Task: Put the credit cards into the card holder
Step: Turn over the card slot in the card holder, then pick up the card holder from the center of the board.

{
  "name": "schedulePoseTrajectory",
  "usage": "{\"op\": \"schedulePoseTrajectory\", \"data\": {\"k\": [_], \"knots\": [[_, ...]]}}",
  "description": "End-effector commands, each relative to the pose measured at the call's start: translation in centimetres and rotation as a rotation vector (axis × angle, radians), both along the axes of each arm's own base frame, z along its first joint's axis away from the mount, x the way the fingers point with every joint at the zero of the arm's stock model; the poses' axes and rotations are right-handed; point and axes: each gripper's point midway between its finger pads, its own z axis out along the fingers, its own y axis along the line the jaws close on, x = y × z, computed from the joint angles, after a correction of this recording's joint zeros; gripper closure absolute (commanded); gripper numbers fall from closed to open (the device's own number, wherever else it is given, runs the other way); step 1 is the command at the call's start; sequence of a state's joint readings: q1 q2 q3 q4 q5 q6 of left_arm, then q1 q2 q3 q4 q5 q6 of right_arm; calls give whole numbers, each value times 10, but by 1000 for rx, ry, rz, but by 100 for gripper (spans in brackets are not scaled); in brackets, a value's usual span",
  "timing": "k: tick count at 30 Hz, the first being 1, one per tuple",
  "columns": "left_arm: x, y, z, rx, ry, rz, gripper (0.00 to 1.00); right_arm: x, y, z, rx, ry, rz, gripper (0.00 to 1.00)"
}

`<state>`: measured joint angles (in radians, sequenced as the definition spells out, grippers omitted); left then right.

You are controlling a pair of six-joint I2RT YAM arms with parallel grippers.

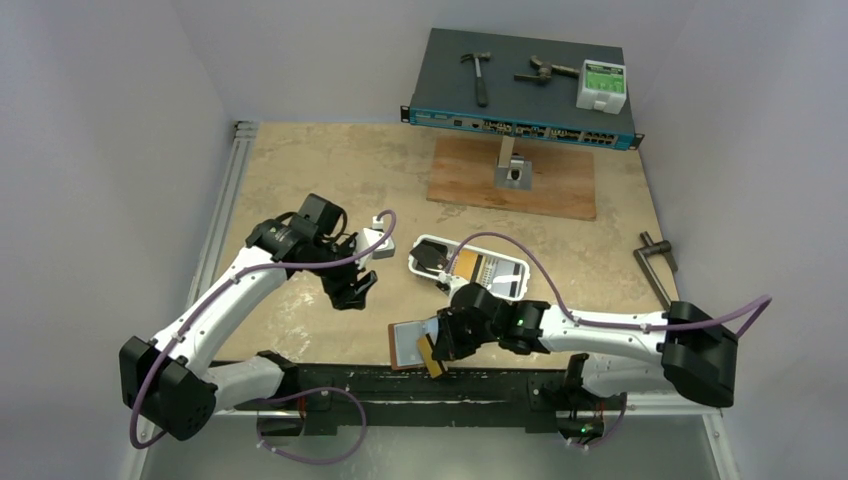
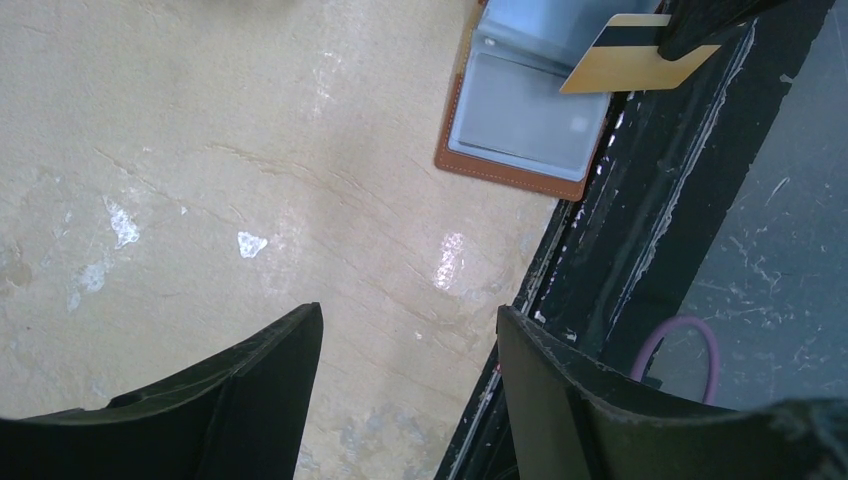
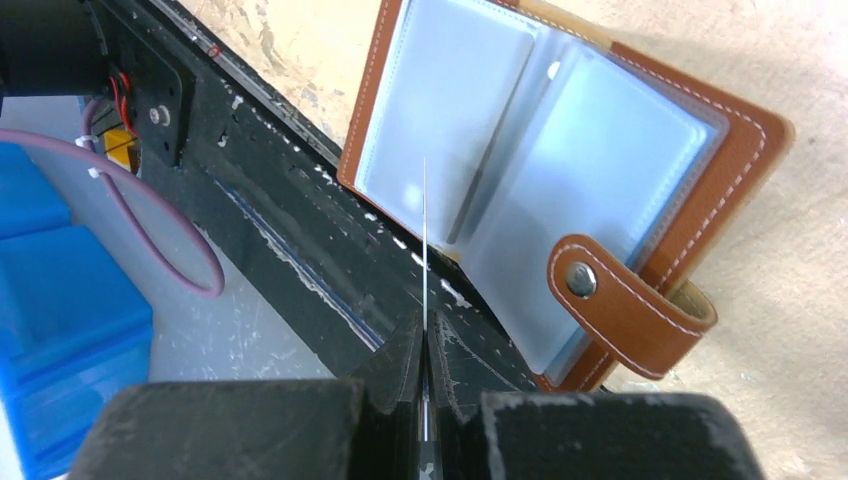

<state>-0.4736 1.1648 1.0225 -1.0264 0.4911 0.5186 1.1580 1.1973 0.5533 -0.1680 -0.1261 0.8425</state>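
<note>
The card holder [image 1: 405, 345] is a brown leather wallet with a snap tab, lying open at the table's front edge with its clear pockets [image 3: 600, 130] facing up. My right gripper [image 1: 437, 352] is shut on an orange-yellow credit card [image 2: 630, 55] with a black stripe, held on edge [image 3: 425, 240] just above the holder's near side. More credit cards [image 1: 470, 268] lie in a white tray [image 1: 520, 268] behind it. My left gripper [image 1: 350, 287] hangs open over bare table to the holder's left, its jaws [image 2: 410, 315] holding nothing.
A black rail [image 1: 450, 385] runs along the table's front edge under the holder. At the back stand a network switch [image 1: 520, 85] carrying tools and a wooden board [image 1: 515, 180]. A metal clamp [image 1: 655, 265] lies at the right. A blue bin [image 3: 60, 330] sits below the table.
</note>
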Motion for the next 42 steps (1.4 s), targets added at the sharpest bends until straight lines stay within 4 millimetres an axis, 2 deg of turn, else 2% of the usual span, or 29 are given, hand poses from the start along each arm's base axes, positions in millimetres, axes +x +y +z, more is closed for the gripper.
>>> {"op": "schedulePoseTrajectory", "data": {"k": [1, 4, 7, 11, 15, 19, 23, 26, 29, 35, 42], "knots": [[2, -6, 3, -28, -23, -41, 35, 8, 20, 19, 63, -46, 39, 100], [2, -9, 3, -40, -16, -36, 34, 12, 17, 14, 30, -46, 36, 100], [8, -18, 1, -70, 44, 48, 31, 29, 7, 13, 12, -55, -11, 100], [9, -35, -17, -95, 214, 164, 28, 56, -5, 23, 34, -82, -79, 100], [15, -50, -31, -75, 418, 276, 28, 71, -10, 13, 8, -97, -123, 100], [22, -63, -51, -69, 546, 370, 32, 69, -19, -16, -47, -69, -146, 100], [15, -60, -64, -117, 500, 396, 32, 63, -52, -47, -138, -62, -248, 100], [3, -60, -69, -132, 520, 407, 32, 56, -78, -63, -178, -50, -337, 100], [-14, -70, -68, -144, 573, 368, 32, 48, -88, -68, -141, -26, -403, 100], [-31, -94, -78, -152, 663, 310, 28, 46, -82, -63, -123, -18, -406, 100], [-46, -103, -91, -127, 729, 299, 27, 43, -76, -66, -115, 0, -397, 100]]}}
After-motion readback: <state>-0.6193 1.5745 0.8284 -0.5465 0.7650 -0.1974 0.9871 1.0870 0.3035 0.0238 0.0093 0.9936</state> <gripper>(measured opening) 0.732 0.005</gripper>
